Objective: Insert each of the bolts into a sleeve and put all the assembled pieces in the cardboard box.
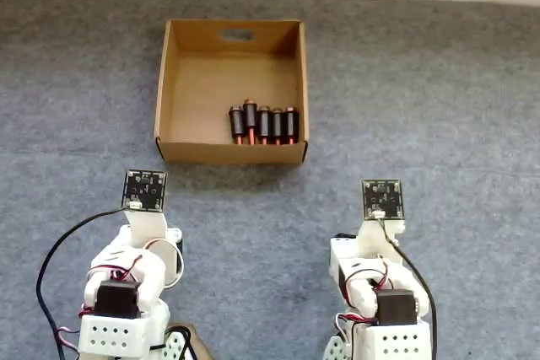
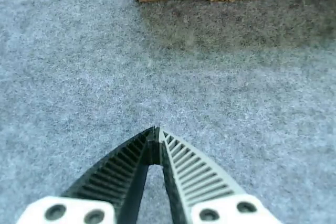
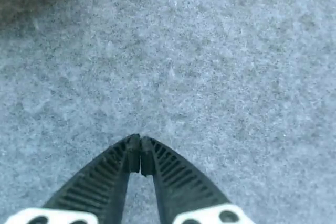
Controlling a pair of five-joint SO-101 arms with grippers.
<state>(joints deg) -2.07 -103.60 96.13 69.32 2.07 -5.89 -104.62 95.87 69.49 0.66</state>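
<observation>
Carpet (image 1: 439,82) bears one box (image 1: 228,153) holding five sleeved bolts (image 1: 264,125).

White arms (image 1: 145,269), black cables (image 1: 40,282), ribbed pincers (image 2: 157,131) (image 3: 140,140)

This looks like a robotics test bench. A small white plastic arm (image 1: 135,280) with bare servo motors and loose wiring stands at 7 o'clock and a second such arm (image 1: 371,284) at 5, on a grey felt-like table cover (image 1: 472,124), with a plain brown cardboard box (image 1: 228,152) at 12.

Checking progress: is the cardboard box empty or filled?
Not empty: five assembled pieces lie side by side inside the cardboard box.
</observation>
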